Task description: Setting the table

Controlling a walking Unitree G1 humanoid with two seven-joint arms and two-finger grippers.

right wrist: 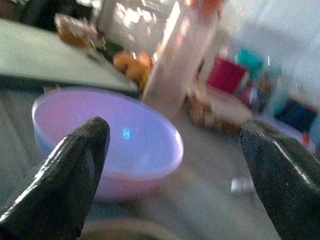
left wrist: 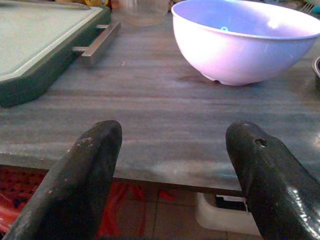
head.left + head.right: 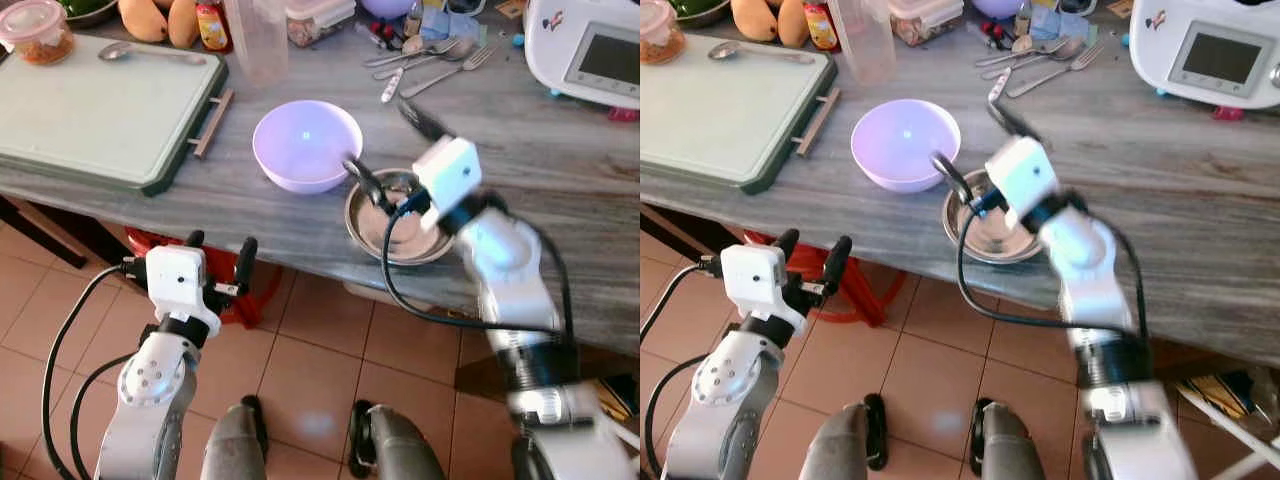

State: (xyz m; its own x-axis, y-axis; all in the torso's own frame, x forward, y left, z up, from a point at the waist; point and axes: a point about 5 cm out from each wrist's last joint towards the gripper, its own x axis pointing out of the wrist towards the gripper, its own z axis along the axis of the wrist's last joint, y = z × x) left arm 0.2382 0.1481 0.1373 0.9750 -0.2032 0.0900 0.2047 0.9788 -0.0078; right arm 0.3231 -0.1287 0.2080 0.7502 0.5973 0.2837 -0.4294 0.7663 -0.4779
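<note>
A lavender bowl [image 3: 306, 145] stands on the grey wooden table [image 3: 560, 170], and a smaller steel bowl [image 3: 400, 232] sits beside it near the front edge. My right gripper [image 3: 395, 150] hangs open just above the steel bowl. One finger [image 3: 365, 180] is over the gap between the two bowls and the other [image 3: 425, 120] points toward the back. The right wrist view is blurred, with the lavender bowl [image 1: 107, 135] ahead between the fingers. My left gripper [image 3: 220, 255] is open at the table's front edge, in front of the lavender bowl [image 2: 245, 40].
A green cutting board [image 3: 100, 110] with a spoon [image 3: 150, 52] and a food tub [image 3: 38, 30] lies at the left. Loose forks and spoons [image 3: 425, 60], a clear cup [image 3: 258, 40] and jars stand at the back. A white appliance [image 3: 590, 50] is at the back right.
</note>
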